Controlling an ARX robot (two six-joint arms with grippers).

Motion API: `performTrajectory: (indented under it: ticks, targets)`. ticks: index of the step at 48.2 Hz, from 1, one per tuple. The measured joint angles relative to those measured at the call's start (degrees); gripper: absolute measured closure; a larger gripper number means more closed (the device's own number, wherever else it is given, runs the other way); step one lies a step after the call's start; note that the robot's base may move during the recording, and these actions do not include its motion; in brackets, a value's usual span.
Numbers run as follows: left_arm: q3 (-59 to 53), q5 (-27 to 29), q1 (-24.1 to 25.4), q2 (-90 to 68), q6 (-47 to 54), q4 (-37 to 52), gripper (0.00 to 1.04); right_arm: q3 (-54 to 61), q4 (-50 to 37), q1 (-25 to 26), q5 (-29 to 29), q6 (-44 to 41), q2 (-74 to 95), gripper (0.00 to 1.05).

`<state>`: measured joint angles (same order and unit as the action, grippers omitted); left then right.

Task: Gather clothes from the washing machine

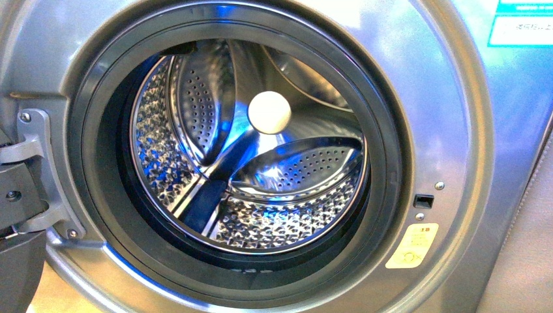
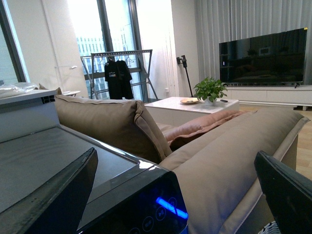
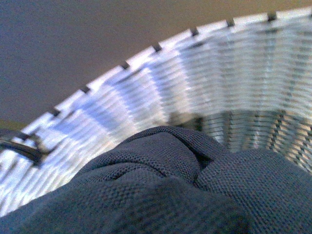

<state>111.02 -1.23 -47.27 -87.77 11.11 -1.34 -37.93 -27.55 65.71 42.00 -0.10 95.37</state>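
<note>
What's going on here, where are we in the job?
The washing machine stands open, and no clothes show in its steel drum. The right wrist view looks down on a dark knitted garment lying in the woven basket; that gripper itself is out of view. The left gripper is open and empty, held above a dark panel beside the sofa.

The washer (image 1: 450, 98) stands open on a shiny perforated drum (image 1: 261, 222). A pale round knob (image 1: 269, 112) sits near centre, a yellow sticker (image 1: 412, 246) at four o'clock, the hinge (image 1: 36, 163) at nine.
</note>
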Motion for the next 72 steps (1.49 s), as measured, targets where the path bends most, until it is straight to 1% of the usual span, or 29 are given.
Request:
performTrajectory:
  ticks: [7, 10, 17, 21, 22, 27, 34, 35, 37, 52, 56, 61, 64, 68, 72]
  targets:
    - [0.0, 0.0, 0.0, 0.0, 0.0, 0.0, 0.07, -1.6, -0.7, -0.1, -4.4, -3.5, 11.1, 0.99]
    - [0.0, 0.0, 0.0, 0.0, 0.0, 0.0, 0.07, -2.8, 1.0, -0.4, -5.4, -6.3, 17.1, 0.98]
    - [0.0, 0.0, 0.0, 0.0, 0.0, 0.0, 0.07, -3.3, 2.6, -1.4, -7.3, -8.2, 24.4, 0.75]
    - [0.0, 0.0, 0.0, 0.0, 0.0, 0.0, 0.07, -3.8, 3.1, -2.4, -9.0, -8.5, 28.2, 0.54]
    - [0.0, 0.0, 0.0, 0.0, 0.0, 0.0, 0.07, -3.9, 3.0, -2.6, -9.3, -8.4, 28.6, 0.5]
    - [0.0, 0.0, 0.0, 0.0, 0.0, 0.0, 0.07, -3.9, 2.8, -3.3, -9.7, -6.7, 28.3, 0.29]
    - [0.0, 0.0, 0.0, 0.0, 0.0, 0.0, 0.07, -2.8, 2.5, -4.4, -9.1, -4.3, 23.4, 0.06]
    - [0.0, 0.0, 0.0, 0.0, 0.0, 0.0, 0.07, -2.5, 2.5, -4.6, -8.7, -3.9, 22.3, 0.06]
    - [0.0, 0.0, 0.0, 0.0, 0.0, 0.0, 0.07, -1.6, 2.7, -5.0, -7.3, -2.8, 18.5, 0.08]
    - [0.0, 0.0, 0.0, 0.0, 0.0, 0.0, 0.07, 5.4, 2.9, -5.8, 3.3, 5.8, -13.7, 0.07]
    - [0.0, 0.0, 0.0, 0.0, 0.0, 0.0, 0.07, 5.6, 2.2, -5.8, 4.9, 8.3, -20.5, 0.07]
    - [0.0, 0.0, 0.0, 0.0, 0.0, 0.0, 0.07, 5.6, -0.8, -5.8, 7.0, 13.4, -29.6, 0.07]
    - [0.0, 0.0, 0.0, 0.0, 0.0, 0.0, 0.07, 5.6, -4.3, -5.9, 8.4, 18.4, -35.3, 0.07]
    - [0.0, 0.0, 0.0, 0.0, 0.0, 0.0, 0.07, 5.7, -8.5, -7.0, 8.5, 23.3, -40.2, 0.07]
    - [0.0, 0.0, 0.0, 0.0, 0.0, 0.0, 0.07, 6.7, -12.0, -9.2, 7.8, 27.5, -45.4, 0.07]
